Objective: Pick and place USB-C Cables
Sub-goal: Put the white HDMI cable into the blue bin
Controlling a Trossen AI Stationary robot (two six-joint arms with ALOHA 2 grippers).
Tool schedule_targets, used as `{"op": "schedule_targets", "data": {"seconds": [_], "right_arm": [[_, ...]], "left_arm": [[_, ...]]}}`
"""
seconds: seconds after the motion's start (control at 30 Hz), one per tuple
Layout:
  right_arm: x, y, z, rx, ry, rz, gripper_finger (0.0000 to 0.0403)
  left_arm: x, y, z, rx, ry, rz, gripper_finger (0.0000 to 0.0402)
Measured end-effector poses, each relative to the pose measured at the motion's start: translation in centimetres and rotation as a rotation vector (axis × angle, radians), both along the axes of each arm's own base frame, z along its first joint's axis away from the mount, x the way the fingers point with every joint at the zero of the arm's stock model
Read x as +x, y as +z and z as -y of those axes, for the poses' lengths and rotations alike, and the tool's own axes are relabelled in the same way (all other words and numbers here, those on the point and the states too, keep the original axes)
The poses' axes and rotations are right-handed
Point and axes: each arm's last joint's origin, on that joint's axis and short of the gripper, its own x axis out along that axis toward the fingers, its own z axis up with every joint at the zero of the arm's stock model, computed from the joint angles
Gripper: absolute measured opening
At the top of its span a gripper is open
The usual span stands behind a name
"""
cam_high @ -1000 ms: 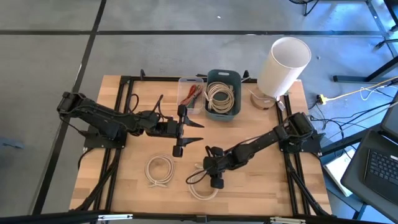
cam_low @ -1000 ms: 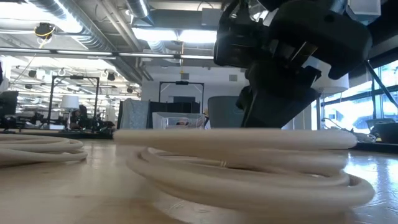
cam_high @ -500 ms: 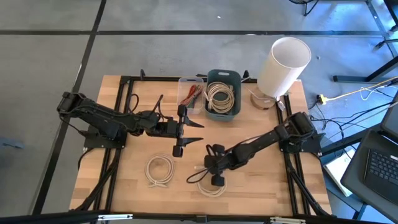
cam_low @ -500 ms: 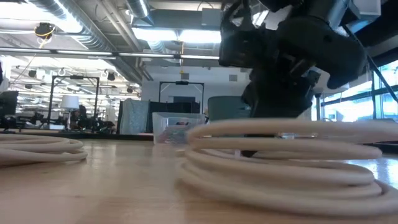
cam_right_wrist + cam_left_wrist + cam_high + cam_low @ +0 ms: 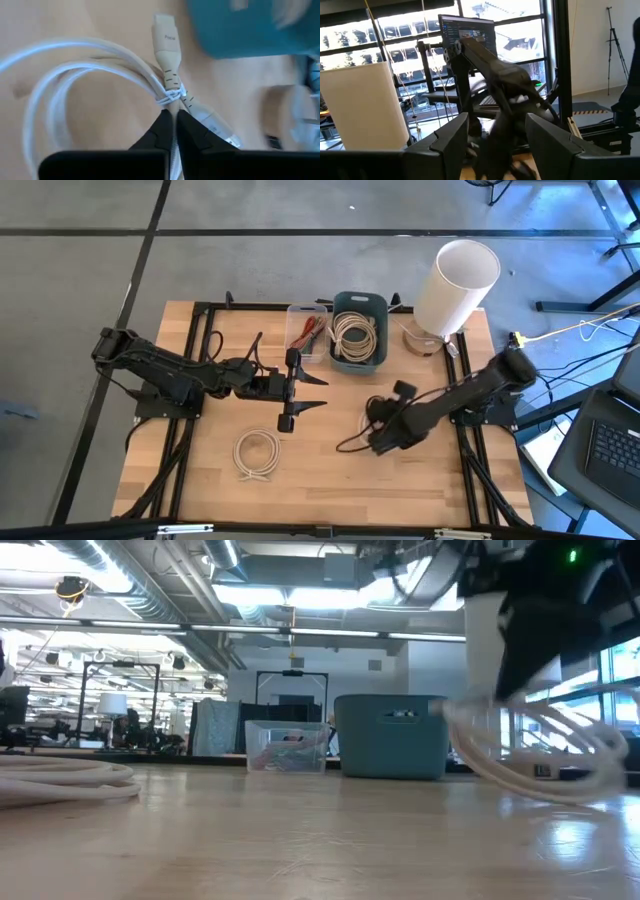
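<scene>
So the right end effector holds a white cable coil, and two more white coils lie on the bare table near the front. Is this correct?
Not quite. The right end effector does hold a white cable coil, but the high view shows only one other coil lying on the bare table.

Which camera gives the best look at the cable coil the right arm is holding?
The right wrist view: the cream coil fills it, pinched at its tie by the shut right claw. The low view shows it blurred, hanging above the table. The high view shows only a thin loop. The left wrist view doesn't show it clearly.
</scene>
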Motion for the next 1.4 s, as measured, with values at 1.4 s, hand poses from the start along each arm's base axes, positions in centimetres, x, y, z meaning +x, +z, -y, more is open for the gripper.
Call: {"op": "schedule_targets", "data": {"seconds": [1.4], "right_arm": [[2.4,13.1,26.0,-0.014,0.030,0.295,0.0010]], "left_arm": [[0.0,0.0,0.0,0.000,0.000,0.000,0.0191]]}}
